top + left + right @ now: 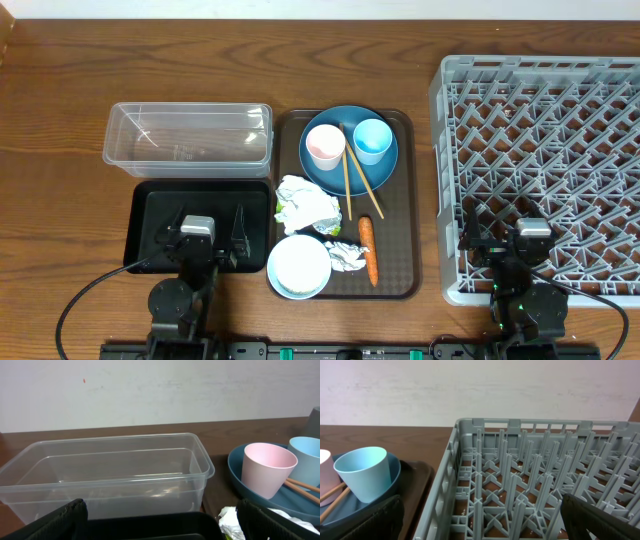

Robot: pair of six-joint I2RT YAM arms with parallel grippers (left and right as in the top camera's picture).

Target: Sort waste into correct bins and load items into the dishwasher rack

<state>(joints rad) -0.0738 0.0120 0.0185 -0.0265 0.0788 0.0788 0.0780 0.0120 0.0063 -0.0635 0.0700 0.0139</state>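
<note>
On the wooden desk (60, 90) stand two bins side by side: one clear plastic rectangular tub (188, 135) and, nearer the robot, one shallow black rectangular bin (147, 215). To their right lies one brown serving tray (398, 235). At its far end the tray carries one large round blue plate (325, 182), which holds two cups, one pinkish-white cup (325, 147) and one light blue cup (371, 141), with two thin wooden chopsticks (354, 180) slanting off the plate between them. Nearer on the tray lie two crumpled white paper wads, the larger wad (312, 208) showing yellow-green wrapper at its left and the smaller wad (346, 256) touching one small orange carrot (368, 248). One white bowl (299, 267) sits on the tray's near left corner. One large grey lattice dishwasher rack (550, 130) stands right of the tray. The left fingers (60, 520) are spread wide above the black bin; the right fingers (380, 520) are spread wide over the rack's near left corner.
</note>
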